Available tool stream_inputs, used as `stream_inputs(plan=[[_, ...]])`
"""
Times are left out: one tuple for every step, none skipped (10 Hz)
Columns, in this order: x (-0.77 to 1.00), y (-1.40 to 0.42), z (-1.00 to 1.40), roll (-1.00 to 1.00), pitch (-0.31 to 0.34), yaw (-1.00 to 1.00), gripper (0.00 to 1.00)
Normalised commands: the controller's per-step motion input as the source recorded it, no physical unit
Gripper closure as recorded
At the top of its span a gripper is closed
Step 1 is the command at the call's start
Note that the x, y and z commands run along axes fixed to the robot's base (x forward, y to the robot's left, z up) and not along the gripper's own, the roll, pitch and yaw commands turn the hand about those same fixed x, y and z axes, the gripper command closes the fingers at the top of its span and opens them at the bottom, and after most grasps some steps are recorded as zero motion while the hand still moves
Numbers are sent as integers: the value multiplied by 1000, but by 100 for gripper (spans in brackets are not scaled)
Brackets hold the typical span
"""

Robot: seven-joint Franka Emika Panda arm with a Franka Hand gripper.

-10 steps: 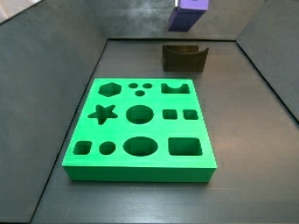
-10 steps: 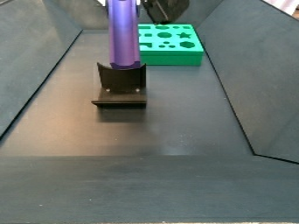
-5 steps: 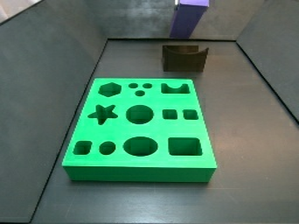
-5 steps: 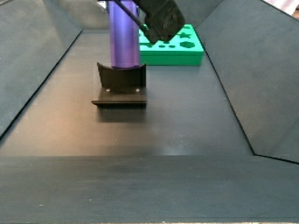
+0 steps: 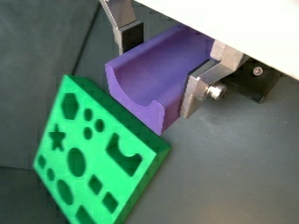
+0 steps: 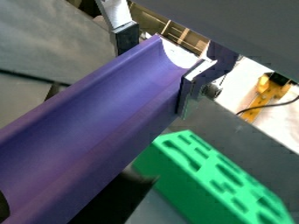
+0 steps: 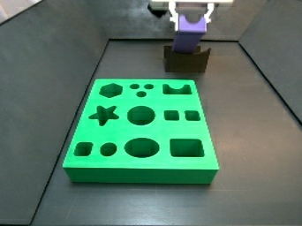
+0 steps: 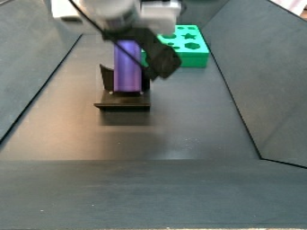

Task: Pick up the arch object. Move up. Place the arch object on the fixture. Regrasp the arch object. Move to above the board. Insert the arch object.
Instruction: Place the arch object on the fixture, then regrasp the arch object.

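The claw [image 5: 163, 54] is pinching the arch object [image 5: 152, 77], one flat silver finger [image 5: 201, 85] pressing each side. The arch object is smooth, dull purple plastic, long, with a rounded groove down one side [image 6: 93, 114]. It is held at a slant at the dark, blocky fixture [image 8: 124, 93] right under the claw [image 7: 189, 12]. The bright green board [image 7: 143, 131], full of shaped holes, is lying well apart on the dark grey bench [image 8: 156, 153].
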Motion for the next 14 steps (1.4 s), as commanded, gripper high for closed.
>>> stream_inputs(plan=[[85,8,-634,-55,-96,46,100],[74,-2,-518,-60,-79,54,100],[43,-23,-335,-64,-68,57,100],[35,-27,-283,-63,-63,52,100],[28,-28,-225,-56,-50,43,100],[27,-27,-211,-53,-46,38,100],[27,-26,-191,-53,-43,30,100],[28,-26,-185,-52,-43,28,100],[29,-23,-176,-48,-42,23,100],[0,0,0,0,0,0,0],[0,0,1000,-53,-8,1,0],[-3,1,1000,-50,-7,6,0],[-21,5,1000,-26,4,15,0],[-26,4,1000,-10,8,18,0]])
